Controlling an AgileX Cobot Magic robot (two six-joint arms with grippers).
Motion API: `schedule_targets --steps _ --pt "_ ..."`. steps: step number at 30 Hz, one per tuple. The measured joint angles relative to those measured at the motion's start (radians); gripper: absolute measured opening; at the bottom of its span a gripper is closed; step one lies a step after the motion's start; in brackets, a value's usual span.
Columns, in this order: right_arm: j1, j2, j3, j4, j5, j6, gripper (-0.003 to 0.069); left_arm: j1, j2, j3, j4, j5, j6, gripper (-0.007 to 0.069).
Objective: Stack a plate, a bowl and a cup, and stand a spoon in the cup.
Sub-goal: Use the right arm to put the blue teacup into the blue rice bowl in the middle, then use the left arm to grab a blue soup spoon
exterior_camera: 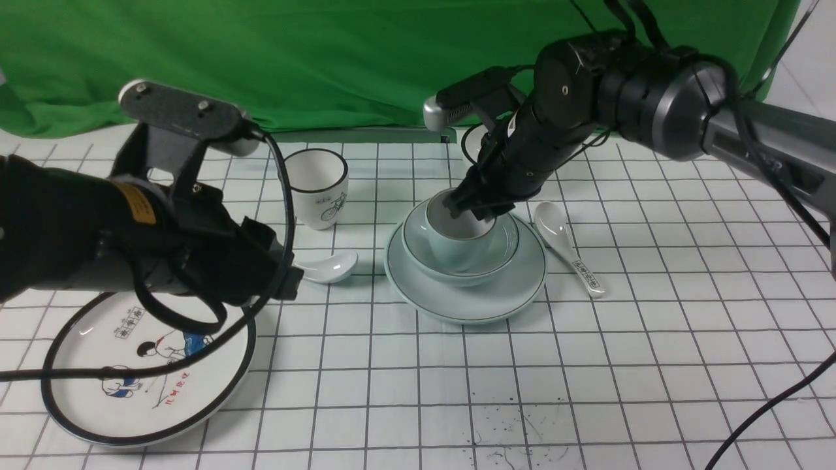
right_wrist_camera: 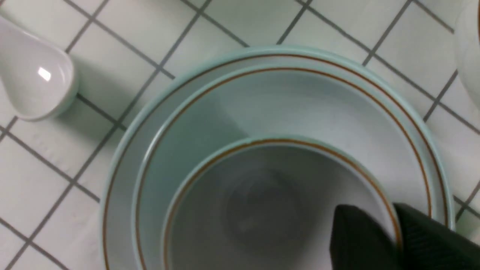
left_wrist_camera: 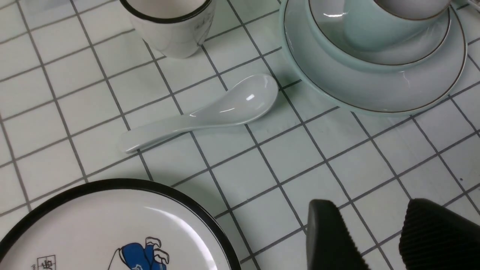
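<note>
Pale blue ceramic cup (exterior_camera: 457, 245) sits in the grey-white bowl (exterior_camera: 506, 251) on the pale round plate (exterior_camera: 516, 287). My front and right wrist views show the right gripper (right_wrist_camera: 377, 212) astride its rim; whether it grips, I cannot tell. Left gripper (left_wrist_camera: 375, 210) gapes empty. The all-white spoon (left_wrist_camera: 210, 112) lies left of the stack. With bicycle cup (exterior_camera: 318, 189), cartoon plate (exterior_camera: 150, 365) and printed spoon (exterior_camera: 568, 245), I count two each, two bowls.

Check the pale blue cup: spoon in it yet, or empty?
Empty. The cup shows a bare inside; the plain spoon lies flat on the table.

Before me the cup (exterior_camera: 460, 247) sits in the bowl (exterior_camera: 504, 256), the bowl on the plate (exterior_camera: 522, 288) — spoon (exterior_camera: 330, 266) at their nine o'clock.
</note>
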Motion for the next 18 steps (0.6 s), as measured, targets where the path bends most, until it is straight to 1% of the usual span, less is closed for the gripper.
schedule_targets --steps 3,5,6,9,11,13,15,16,17,18 --pt "0.0 0.0 -0.004 -0.011 -0.007 0.0 0.0292 0.0 0.0 0.0 0.0 0.0 -0.005 0.0241" --pt "0.0 0.0 -0.015 -0.012 0.004 0.0 0.0345 0.0 0.0 0.0 0.0 -0.01 -0.027 0.0241" --pt "0.0 0.0 -0.026 -0.013 0.014 0.0 0.0369 0.0 0.0 0.0 0.001 -0.021 -0.047 0.0241" --pt "0.0 -0.015 -0.062 -0.013 0.047 0.0 0.0403 0.0 0.001 0.0 0.003 -0.049 -0.095 0.0241" --pt "0.0 -0.047 -0.089 -0.013 0.084 -0.002 0.0405 0.001 0.012 0.0 0.008 -0.073 -0.125 0.0242" --pt "0.0 -0.084 -0.1 -0.014 0.11 -0.009 0.0391 0.007 0.036 0.0 0.009 -0.09 -0.161 0.0241" --pt "0.0 -0.159 -0.106 -0.03 0.152 -0.02 0.034 0.029 0.105 -0.01 0.008 -0.099 -0.194 0.0241" --pt "0.0 -0.198 -0.106 -0.046 0.182 -0.021 0.0305 0.042 0.143 -0.022 0.008 -0.087 -0.186 0.0241" --pt "0.0 -0.21 -0.106 -0.047 0.186 -0.021 0.0293 0.043 0.159 -0.029 0.008 -0.081 -0.177 0.0241" --pt "0.0 -0.264 -0.097 -0.068 0.231 -0.016 0.0247 0.065 0.234 -0.068 0.009 -0.038 -0.138 0.0241"
